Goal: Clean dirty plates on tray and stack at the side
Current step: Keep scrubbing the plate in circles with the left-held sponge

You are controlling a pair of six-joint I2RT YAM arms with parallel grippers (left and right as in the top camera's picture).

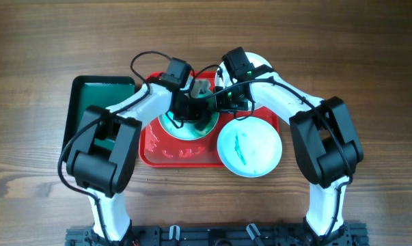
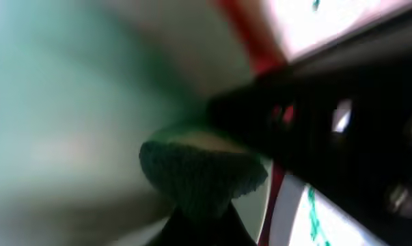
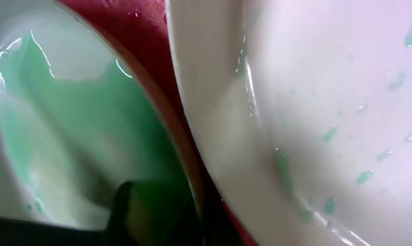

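My left pincer [image 1: 187,109] and right pincer [image 1: 218,102] meet directly above the green-smeared plate [image 1: 192,130] on the red tray [image 1: 151,147]. Clench of the left: shut; of the right: cannot tell.

The left arm [image 1: 103,147] and right arm [image 1: 326,140] have white links, bulky black joint housings, looping black cables [image 1: 145,57] and possibly a green light [image 1: 249,69].

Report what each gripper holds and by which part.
Left gripper: apparently a green-stained textured pad, pinched at its lower end, though the view is blurred. Right gripper: cannot tell; its fingertips are hidden over the plate on the tray.
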